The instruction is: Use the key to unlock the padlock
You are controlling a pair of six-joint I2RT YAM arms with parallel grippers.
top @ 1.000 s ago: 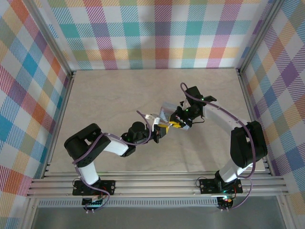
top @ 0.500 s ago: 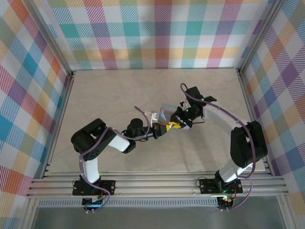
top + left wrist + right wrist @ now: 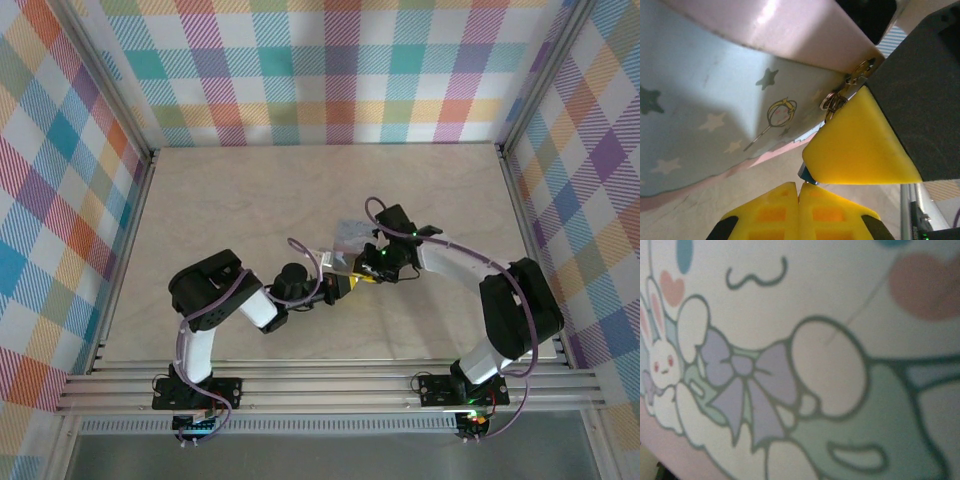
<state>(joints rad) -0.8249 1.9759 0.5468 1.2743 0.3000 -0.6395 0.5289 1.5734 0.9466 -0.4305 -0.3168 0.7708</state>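
The padlock [image 3: 808, 174] shows as a dark blue-teal corner under the yellow finger [image 3: 860, 147] of my right gripper [image 3: 370, 270], which is shut on it. Its thin silvery shackle [image 3: 832, 102] runs up to the hasp [image 3: 862, 67] of the pastel tin [image 3: 715, 90]. My left gripper [image 3: 800, 186] is shut, with its tips touching the padlock's body. A small silvery glint of the key [image 3: 813, 182] shows there; the rest of the key is hidden. In the top view, the left gripper [image 3: 343, 285] meets the right one beside the tin [image 3: 349, 234]. The tin's cartoon lid [image 3: 800, 360] sits close up in the right wrist view.
The tin sits mid-table, with bare beige tabletop [image 3: 230, 200] all around. Metal frame rails [image 3: 330, 385] run along the near edge, and checked walls close off the other sides.
The right gripper and the tin have shifted slightly left and nearer. The left arm's elbow has swung right and the left gripper stays at the padlock.
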